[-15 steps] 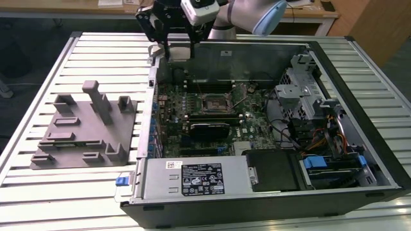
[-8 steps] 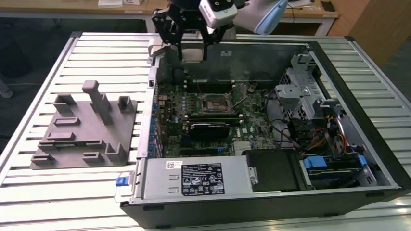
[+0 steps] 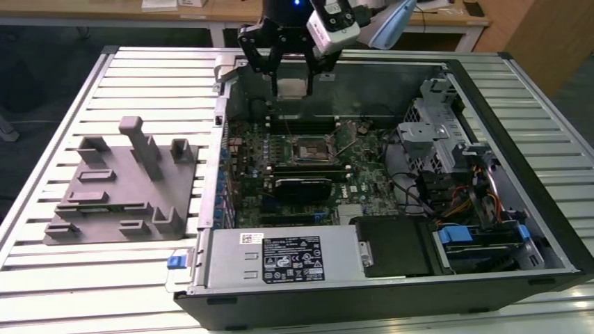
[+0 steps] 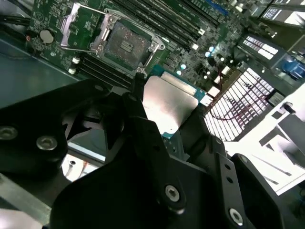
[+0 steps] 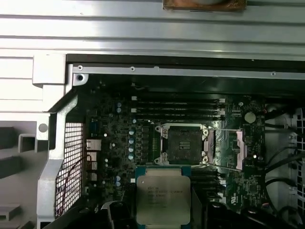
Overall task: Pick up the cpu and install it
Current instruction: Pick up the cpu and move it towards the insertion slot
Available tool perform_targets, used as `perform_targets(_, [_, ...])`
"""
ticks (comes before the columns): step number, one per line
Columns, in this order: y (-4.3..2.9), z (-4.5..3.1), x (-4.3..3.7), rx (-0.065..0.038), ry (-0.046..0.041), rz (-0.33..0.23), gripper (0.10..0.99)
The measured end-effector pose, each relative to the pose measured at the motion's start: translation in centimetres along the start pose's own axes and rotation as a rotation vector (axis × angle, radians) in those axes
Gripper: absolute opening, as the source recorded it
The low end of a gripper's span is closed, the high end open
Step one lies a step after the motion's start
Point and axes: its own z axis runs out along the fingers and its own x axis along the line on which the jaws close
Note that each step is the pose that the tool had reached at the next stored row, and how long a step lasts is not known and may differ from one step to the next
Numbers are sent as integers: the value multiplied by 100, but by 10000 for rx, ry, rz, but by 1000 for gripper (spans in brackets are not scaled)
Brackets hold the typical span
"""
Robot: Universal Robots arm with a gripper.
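Slatted metal table (image 3: pixel 149 76) with an open PC case (image 3: pixel 519 142) lying on it, grey fixture (image 3: pixel 116 188) near the table's edge on the exterior view's left. Gripper (image 3: pixel 291 85) is clamped on the cpu (image 5: pixel 163 200), holding it in the air over the case's far edge, apart from the socket (image 5: pixel 183 144), whose latch plate is flipped open.

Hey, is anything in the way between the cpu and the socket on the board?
Nothing visible does. The gripper holds the cpu above the open case; the socket lies bare, its plate swung aside.
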Motion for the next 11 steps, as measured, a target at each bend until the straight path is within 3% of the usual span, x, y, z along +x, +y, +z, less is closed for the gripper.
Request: perform_targets(11, [-11, 203, -121, 0, 0, 1, 545])
